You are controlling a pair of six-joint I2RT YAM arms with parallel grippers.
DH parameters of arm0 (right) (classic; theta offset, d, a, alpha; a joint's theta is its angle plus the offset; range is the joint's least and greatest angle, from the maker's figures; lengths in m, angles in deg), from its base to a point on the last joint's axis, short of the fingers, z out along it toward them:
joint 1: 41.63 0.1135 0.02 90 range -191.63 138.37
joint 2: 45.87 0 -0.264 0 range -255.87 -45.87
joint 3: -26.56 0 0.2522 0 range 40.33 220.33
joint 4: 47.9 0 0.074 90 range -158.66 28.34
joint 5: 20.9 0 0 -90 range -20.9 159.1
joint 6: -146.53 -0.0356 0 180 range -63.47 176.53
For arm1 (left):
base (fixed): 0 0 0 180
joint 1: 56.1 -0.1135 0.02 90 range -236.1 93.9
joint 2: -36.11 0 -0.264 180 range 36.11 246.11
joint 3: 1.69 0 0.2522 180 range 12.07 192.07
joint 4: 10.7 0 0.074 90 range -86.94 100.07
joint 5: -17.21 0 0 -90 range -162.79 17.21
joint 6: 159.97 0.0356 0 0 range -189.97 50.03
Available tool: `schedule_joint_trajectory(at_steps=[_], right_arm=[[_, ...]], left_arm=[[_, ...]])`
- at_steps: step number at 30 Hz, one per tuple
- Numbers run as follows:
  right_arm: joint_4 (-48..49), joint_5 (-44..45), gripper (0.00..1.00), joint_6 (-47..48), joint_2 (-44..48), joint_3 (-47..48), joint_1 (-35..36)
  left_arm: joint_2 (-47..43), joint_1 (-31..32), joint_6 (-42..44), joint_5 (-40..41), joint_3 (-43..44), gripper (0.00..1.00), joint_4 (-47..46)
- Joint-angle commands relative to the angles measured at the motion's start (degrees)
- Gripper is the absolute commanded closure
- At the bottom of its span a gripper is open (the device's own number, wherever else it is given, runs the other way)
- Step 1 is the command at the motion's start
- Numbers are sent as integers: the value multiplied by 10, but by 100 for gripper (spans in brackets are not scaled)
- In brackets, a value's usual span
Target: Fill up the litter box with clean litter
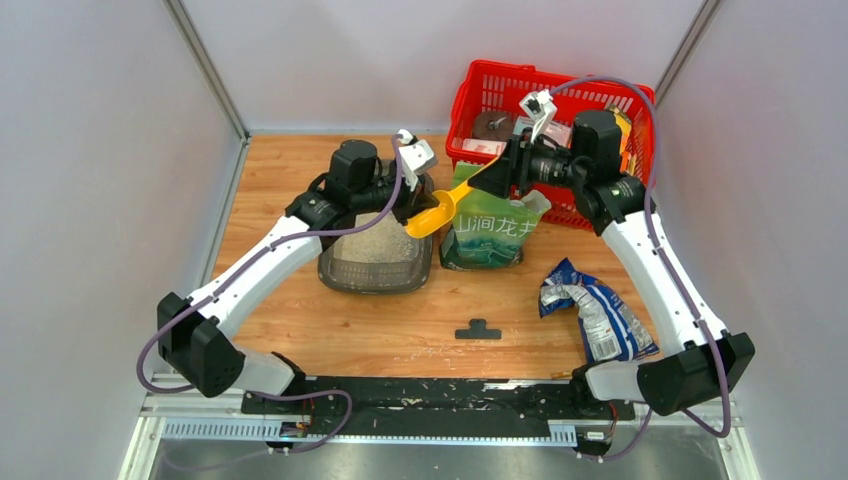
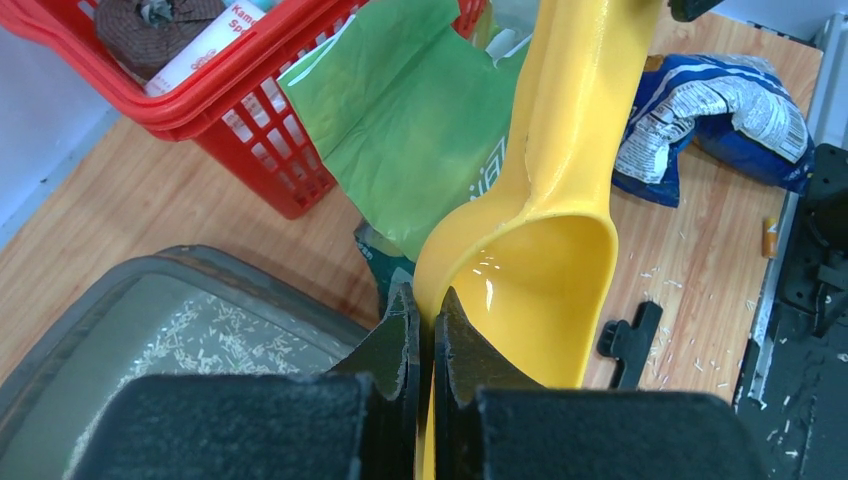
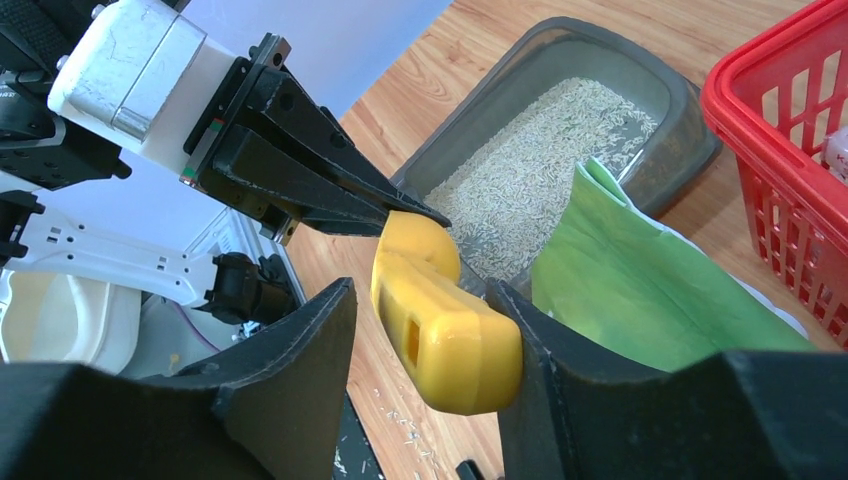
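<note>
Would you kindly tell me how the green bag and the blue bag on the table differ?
The green bag stands upright beside the litter box; the blue bag lies flat and crumpled, off to the right. The green bag's top gapes open; the blue bag's top is too crumpled to judge. Both rest on the wooden table.

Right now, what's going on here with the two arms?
Both arms are at one yellow scoop, held between the litter box and an open green bag. The left gripper pinches the scoop's bowl rim; the right gripper has its jaws either side of the handle, not clamped. The scoop is empty, and the box already holds a layer of litter.
</note>
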Motion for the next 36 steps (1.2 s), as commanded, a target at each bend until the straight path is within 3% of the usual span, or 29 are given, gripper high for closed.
schedule_joint_trajectory(at_steps=[1, 9, 16, 21, 25, 29, 32, 33, 34, 35, 36], right_arm=[[22, -5, 50, 2, 9, 2, 6], [20, -32, 47, 2, -7, 8, 6], [26, -53, 59, 3, -18, 11, 6], [33, -56, 55, -1, -19, 11, 6], [42, -71, 60, -5, -18, 10, 6], [51, -79, 72, -7, -20, 9, 7], [58, -79, 90, -8, -17, 8, 5], [59, -77, 100, -8, -15, 8, 2], [60, -72, 100, -14, -14, 9, -1], [62, -61, 100, -18, -12, 15, -5], [62, -57, 100, -25, -12, 20, -17]], left_arm=[[1, 1, -19, -18, 29, 100, -34], [6, 1, -23, -22, 31, 100, -41], [16, 1, -31, -36, 33, 100, -54], [19, 1, -32, -44, 35, 100, -55], [22, 0, -29, -51, 37, 100, -52], [24, 1, -30, -50, 36, 100, -56], [26, 1, -30, -51, 37, 100, -58], [27, 0, -31, -51, 37, 100, -59], [28, 1, -31, -52, 41, 96, -59], [27, 1, -34, -53, 42, 75, -62], [25, 1, -33, -55, 42, 65, -64]])
